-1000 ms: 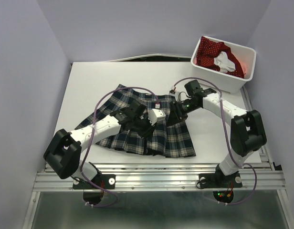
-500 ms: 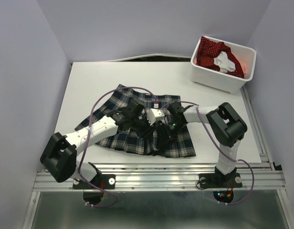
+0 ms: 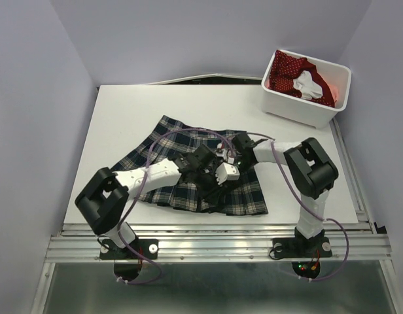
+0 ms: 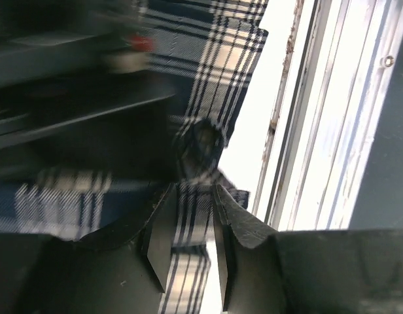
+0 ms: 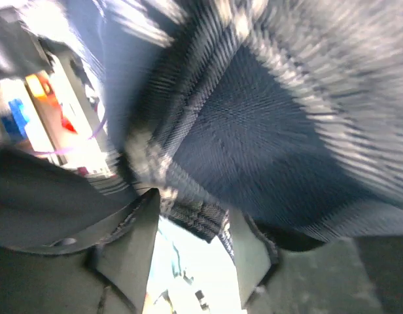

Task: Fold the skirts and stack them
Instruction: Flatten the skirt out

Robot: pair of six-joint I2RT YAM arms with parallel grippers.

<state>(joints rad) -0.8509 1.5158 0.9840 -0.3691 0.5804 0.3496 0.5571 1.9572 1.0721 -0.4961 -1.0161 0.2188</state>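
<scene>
The plaid skirt lies spread on the white table, partly bunched in the middle. My left gripper is over its middle right. In the left wrist view it is part open over the plaid cloth. My right gripper is close beside it, near the front hem. In the right wrist view it is about half open at the plaid cloth. The red dotted skirt lies in the white bin.
The bin stands at the back right corner and also holds a white cloth. A metal rail runs along the near table edge, seen close in the left wrist view. Both arms' cables loop over the skirt.
My left gripper shifted a little toward the front of the skirt. My right gripper dipped toward the front hem and is now low beside the left one. The skirt's left corner has drawn inward.
</scene>
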